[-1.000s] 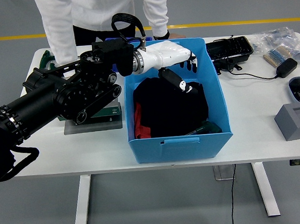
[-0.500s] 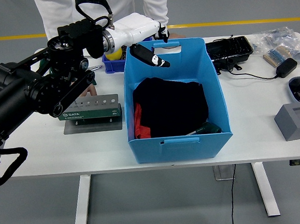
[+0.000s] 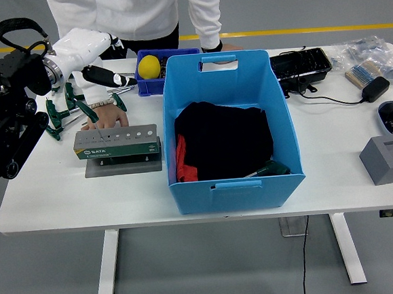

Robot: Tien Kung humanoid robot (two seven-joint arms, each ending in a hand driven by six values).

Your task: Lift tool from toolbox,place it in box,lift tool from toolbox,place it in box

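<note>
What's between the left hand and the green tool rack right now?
In the head view, a person's hand with bent fingers is between the left hand and the green tool rack, beside green-handled tools.

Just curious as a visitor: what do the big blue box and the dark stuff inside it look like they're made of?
The blue box looks like thin matte plastic sheet: flat panels, cut-out handle slots. The dark bundle inside looks like soft black fabric, folded and creased, with something red beside it, possibly cloth too.

My blue box (image 3: 230, 127) sits open, black cloth inside; green-handled tools (image 3: 63, 113) lie scattered left of it behind the toolbox (image 3: 117, 141).
</note>
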